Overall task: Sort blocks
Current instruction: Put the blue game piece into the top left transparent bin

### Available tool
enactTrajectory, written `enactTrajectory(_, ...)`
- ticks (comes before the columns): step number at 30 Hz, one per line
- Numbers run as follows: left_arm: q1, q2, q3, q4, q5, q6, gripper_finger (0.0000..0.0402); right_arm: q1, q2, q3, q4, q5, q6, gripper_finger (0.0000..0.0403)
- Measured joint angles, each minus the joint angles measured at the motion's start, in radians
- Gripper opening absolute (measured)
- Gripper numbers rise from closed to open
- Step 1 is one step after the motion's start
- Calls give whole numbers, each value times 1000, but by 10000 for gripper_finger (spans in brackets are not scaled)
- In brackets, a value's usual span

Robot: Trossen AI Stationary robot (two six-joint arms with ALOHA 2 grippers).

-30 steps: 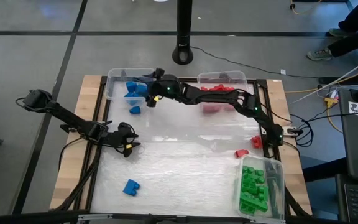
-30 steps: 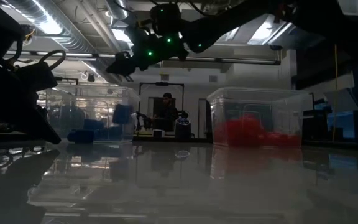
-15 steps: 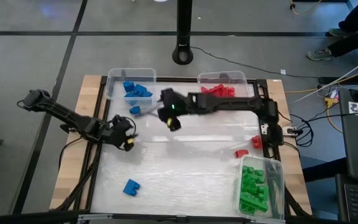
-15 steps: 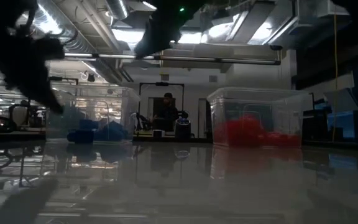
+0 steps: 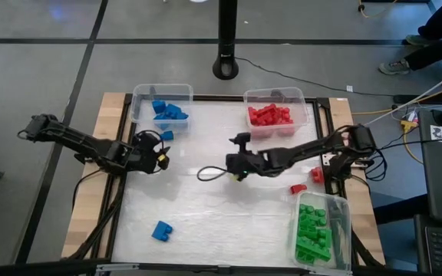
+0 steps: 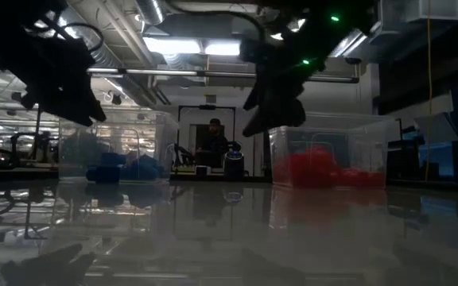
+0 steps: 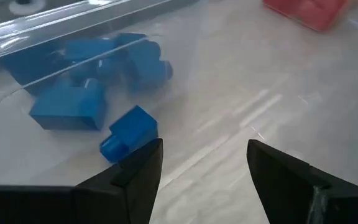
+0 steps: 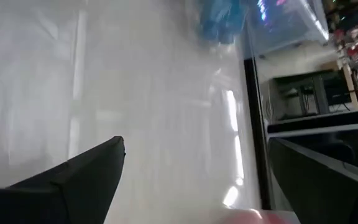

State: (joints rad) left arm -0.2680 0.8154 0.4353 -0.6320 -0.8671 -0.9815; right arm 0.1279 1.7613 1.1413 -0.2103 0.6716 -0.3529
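Hovering just beside the blue bin [image 5: 138, 107], the left gripper [image 5: 162, 158] has its jaws spread and empty, aimed at a loose blue block [image 7: 128, 132] that lies on the table [image 5: 206, 215] right outside that bin's near wall. More blue blocks [image 5: 169, 110] sit inside the bin. The right gripper [image 5: 231, 165] hangs over the middle of the table, well apart from the blue bin, jaws released wide with nothing between them.

Other pieces are unsorted: a second blue block [image 5: 161, 230] lies well away from the blue bin toward the table's near edge, and two red blocks [image 5: 307, 181] rest far across from it, between the red bin [image 5: 304, 98] and the green bin [image 5: 342, 205], where green blocks [image 5: 311, 231] are piled.

The step in hand looks like picking up the stray blue block beside its bin. That calls for lowering the left gripper so its fingers straddle the block, clenching, then lifting it over the bin wall. The right gripper seems free to head for a red block.
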Motion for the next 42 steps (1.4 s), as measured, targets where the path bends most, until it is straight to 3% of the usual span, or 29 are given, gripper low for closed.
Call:
enactTrajectory(3, 37, 2, -37, 69, -2, 17, 224, 14, -25, -98, 140, 1, 9, 392)
enactTrajectory(9, 89, 3, -141, 291, -11, 24, 219, 16, -26, -168, 229, -3, 9, 392)
enactTrajectory(15, 197, 3, -179, 340, -16, 28, 190, 16, -26, -173, 244, -6, 9, 392)
enactTrajectory(19, 272, 3, -206, 417, -12, 121, 176, 16, -26, -173, 251, -7, 9, 392)
enactTrajectory(32, 451, 9, -297, 636, 89, 299, 124, 16, -26, -173, 282, -9, 8, 392)
enactTrajectory(42, 546, 147, -298, 750, 188, 389, 98, 16, -25, -173, 318, -9, -19, 392)
